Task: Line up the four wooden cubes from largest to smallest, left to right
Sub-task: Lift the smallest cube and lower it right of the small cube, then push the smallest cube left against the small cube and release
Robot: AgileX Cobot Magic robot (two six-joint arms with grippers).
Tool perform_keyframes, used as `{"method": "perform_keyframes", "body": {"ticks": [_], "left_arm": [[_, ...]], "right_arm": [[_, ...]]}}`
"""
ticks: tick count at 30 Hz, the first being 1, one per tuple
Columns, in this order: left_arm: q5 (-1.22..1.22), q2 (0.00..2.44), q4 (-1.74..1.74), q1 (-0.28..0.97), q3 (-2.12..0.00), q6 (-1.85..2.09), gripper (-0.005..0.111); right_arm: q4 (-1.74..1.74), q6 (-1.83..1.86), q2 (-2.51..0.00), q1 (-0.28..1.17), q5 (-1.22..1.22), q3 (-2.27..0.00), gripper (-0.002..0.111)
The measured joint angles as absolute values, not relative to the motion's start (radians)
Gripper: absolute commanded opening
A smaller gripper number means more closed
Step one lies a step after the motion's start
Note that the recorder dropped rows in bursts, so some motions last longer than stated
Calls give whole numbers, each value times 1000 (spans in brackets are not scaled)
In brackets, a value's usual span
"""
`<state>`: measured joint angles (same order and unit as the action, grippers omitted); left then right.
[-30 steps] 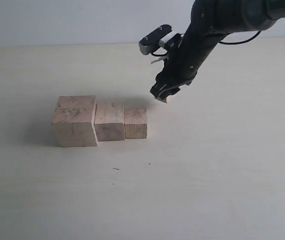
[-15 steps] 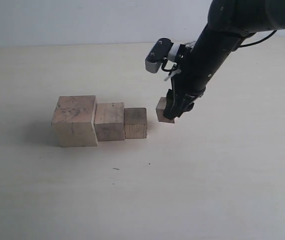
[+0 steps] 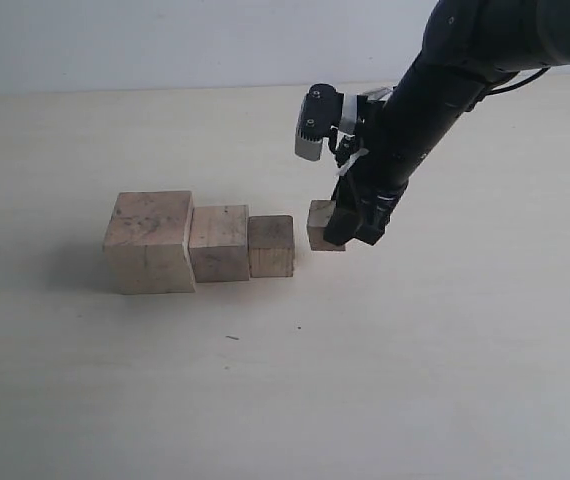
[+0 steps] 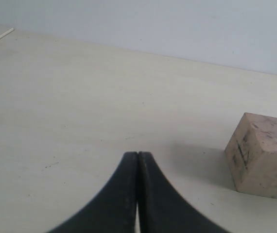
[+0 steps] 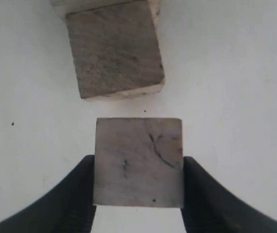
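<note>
Three of the four wooden cubes stand in a row on the table: the largest cube [image 3: 149, 241] at the left, the second cube [image 3: 219, 242] against it, then the third cube [image 3: 271, 245]. The smallest cube [image 3: 321, 224] [image 5: 138, 161] sits just right of the third cube [image 5: 114, 48], with a narrow gap between them. My right gripper [image 3: 337, 232] [image 5: 138, 170] is shut on it, a finger on each side; whether it touches the table I cannot tell. My left gripper [image 4: 138, 156] is shut and empty, well above the table, with one cube [image 4: 264, 158] off to its side.
The pale table [image 3: 415, 360] spreads wide around the row. The right arm [image 3: 435, 80] slants down from the upper right, its wrist camera [image 3: 315, 125] above the smallest cube. A pale wall [image 3: 165, 40] borders the far table edge. The left arm is outside the exterior view.
The right gripper has come forward with the smallest cube, from farther back to just beside the third cube. The three cubes in the row have not moved.
</note>
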<state>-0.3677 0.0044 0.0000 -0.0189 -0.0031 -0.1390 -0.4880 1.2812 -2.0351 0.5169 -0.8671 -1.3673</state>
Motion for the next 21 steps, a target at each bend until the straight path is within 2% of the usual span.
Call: {"method": "perform_keyframes", "body": {"ticks": [21], "left_arm": [[-368,4,0,-19,-3,-139,0]], "right_arm": [[-483,1335,-2094,517,-803,-1367,0]]}}
